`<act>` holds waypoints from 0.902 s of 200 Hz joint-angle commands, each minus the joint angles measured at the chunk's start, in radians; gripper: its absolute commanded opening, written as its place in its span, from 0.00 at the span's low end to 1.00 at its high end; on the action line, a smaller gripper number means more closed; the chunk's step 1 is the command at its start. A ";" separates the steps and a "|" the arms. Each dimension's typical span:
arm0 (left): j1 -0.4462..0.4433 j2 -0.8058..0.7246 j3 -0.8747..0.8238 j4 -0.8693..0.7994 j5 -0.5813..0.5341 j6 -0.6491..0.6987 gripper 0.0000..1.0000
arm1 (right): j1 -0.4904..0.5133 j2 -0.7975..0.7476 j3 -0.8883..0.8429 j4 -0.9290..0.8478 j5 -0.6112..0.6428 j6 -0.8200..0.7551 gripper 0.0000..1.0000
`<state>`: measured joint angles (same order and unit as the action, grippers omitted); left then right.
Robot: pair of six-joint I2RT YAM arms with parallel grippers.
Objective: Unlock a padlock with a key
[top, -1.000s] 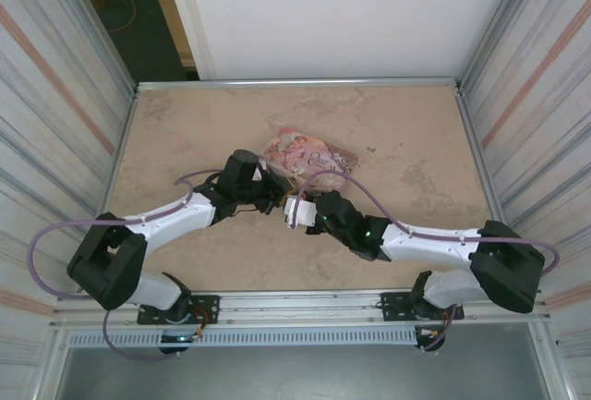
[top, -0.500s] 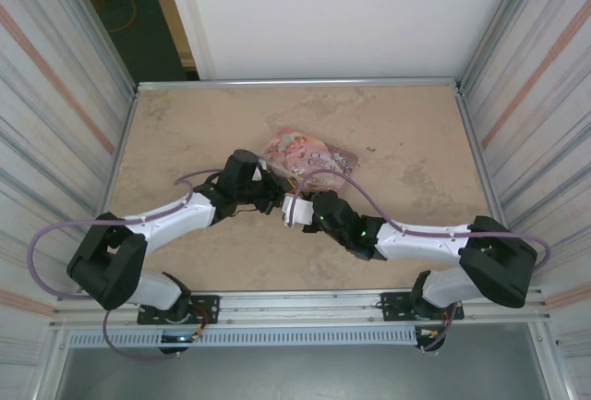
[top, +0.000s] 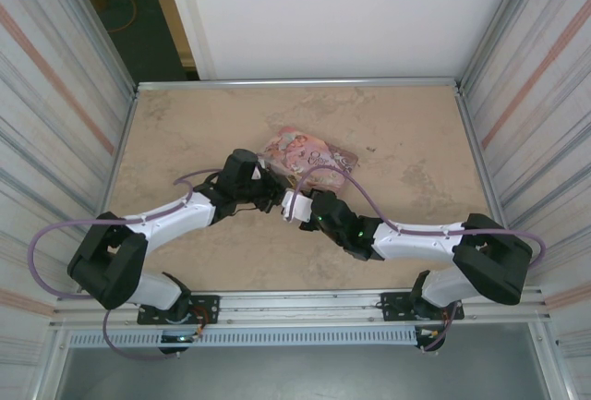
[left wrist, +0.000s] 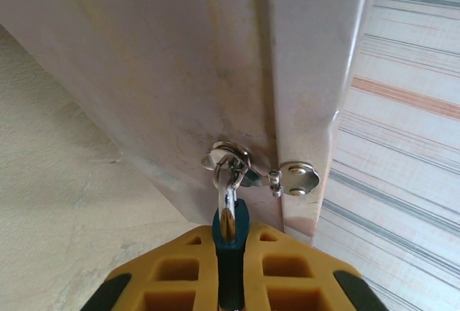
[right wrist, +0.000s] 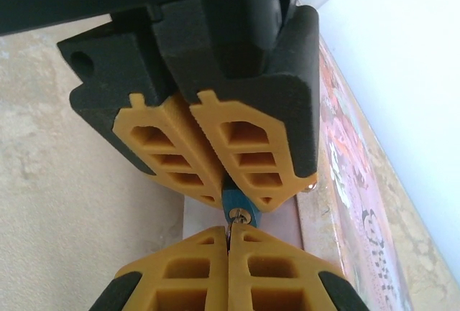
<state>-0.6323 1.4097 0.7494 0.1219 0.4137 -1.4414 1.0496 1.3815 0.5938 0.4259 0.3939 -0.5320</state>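
Note:
The tiny blue padlock (left wrist: 231, 233) hangs by its silvery shackle (left wrist: 227, 190) from the hasp ring (left wrist: 227, 157) of the pink tin box (top: 309, 154). My left gripper (left wrist: 231, 271) is shut on the padlock body. From the right wrist I see the padlock's (right wrist: 234, 202) keyhole end poking out between the left gripper's fingers (right wrist: 244, 146). My right gripper (right wrist: 228, 235) is shut on a thin silvery key (right wrist: 230, 223), whose tip meets the brass keyhole (right wrist: 240, 215). In the top view the left gripper (top: 273, 199) and right gripper (top: 295, 207) meet tip to tip just in front of the box.
The tin box's pale side (left wrist: 180, 74) stands close ahead of the left fingers, its hasp plate (left wrist: 296, 176) to the right. The illustrated lid (right wrist: 352, 182) runs along the right. Pale striped walls (top: 55, 95) enclose the beige table (top: 406, 141).
My right arm has slid left and slightly forward, carrying the key up to the padlock held by the left gripper. The left arm has stayed in place.

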 commanded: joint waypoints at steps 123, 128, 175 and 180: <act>-0.079 0.048 -0.037 0.155 0.020 -0.052 0.00 | -0.090 -0.021 -0.049 0.073 -0.115 0.610 0.00; -0.083 0.054 -0.035 0.157 0.018 -0.053 0.00 | -0.093 -0.022 -0.055 0.068 -0.120 0.607 0.00; -0.111 0.114 -0.045 0.184 -0.023 -0.046 0.08 | -0.138 -0.027 -0.151 0.097 -0.170 0.626 0.00; -0.112 0.119 -0.046 0.186 -0.025 -0.044 0.10 | -0.141 -0.028 -0.163 0.100 -0.174 0.629 0.00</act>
<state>-0.7120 1.5230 0.7189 0.2455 0.3389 -1.4914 0.9493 1.3663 0.4763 0.4793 0.2142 0.0437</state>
